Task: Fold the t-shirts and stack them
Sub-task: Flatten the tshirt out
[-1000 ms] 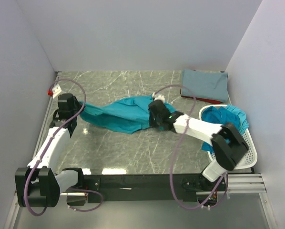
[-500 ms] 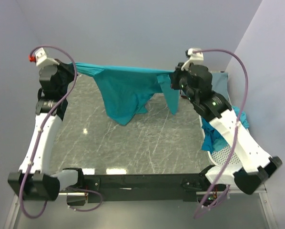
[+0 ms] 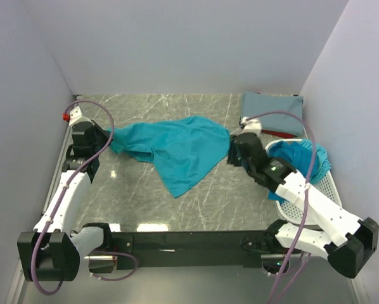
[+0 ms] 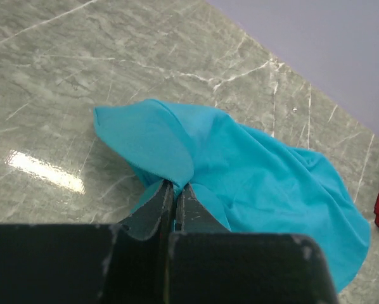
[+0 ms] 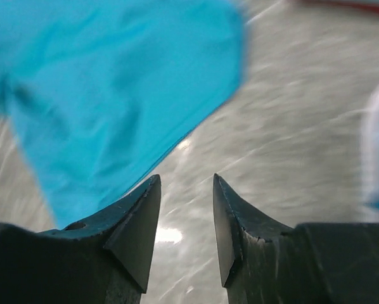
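Spreading step: left pincer (image 4: 174, 190) clenched on teal t-shirt (image 4: 259, 171) edge. Right pincer (image 5: 186, 190) stood parted, empty, teal t-shirt ahead-left. Next move likely called for grasping free corner.

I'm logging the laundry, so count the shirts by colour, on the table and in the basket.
Teal: 2, the teal t-shirt spread on the table and a teal heap in the basket, counted as one though it may hold more
Grey-blue: 1, the folded grey-blue shirt
Dark red: 1, the dark red shirt under it
Total: at least 4
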Controlling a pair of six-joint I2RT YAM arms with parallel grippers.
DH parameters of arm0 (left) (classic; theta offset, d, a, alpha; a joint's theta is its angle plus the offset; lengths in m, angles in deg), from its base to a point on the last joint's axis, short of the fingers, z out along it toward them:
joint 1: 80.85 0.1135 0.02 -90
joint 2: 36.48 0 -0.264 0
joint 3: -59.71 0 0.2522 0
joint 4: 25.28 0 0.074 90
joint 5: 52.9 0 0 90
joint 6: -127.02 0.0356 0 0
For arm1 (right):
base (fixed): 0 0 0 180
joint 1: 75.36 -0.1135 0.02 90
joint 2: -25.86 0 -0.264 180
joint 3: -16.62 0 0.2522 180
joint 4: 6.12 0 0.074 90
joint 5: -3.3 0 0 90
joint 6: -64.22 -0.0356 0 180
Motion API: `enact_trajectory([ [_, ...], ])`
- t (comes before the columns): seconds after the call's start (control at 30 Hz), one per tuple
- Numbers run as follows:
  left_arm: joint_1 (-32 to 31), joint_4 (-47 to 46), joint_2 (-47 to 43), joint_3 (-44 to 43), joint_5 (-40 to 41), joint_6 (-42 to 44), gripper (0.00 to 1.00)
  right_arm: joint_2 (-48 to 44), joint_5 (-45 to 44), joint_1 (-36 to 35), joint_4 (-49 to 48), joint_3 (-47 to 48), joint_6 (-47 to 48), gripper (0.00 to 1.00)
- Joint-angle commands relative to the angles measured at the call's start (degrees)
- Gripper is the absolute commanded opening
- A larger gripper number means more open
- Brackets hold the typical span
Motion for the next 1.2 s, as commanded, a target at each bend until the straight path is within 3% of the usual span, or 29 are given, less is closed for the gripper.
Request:
enact_trajectory([
  [0.0, 0.08, -4.32, 0.57, -0.36, -1.22, -0.02, 0.00, 2.95, 6.90, -6.98, -9.23, -3.56, -2.89, 0.46],
  [0.2, 0.08, -4.68, 2.24, 0.34, -1.13, 0.24, 0.00, 17.78, 13.94, -18.22, -20.75, -3.22, -4.64, 0.46],
  [0.47, 0.08, -3.97, 1.71, 0.43, 1.06, 0.42, 0.00, 36.34, 12.54, -27.47, -20.76, 4.70, -5.96, 0.46],
  [1.17, 0.08, -4.94, 1.89, 0.78, 0.45, 0.33, 0.00, 44.45, 9.02, -28.00, -18.21, 8.13, -5.88, 0.45],
])
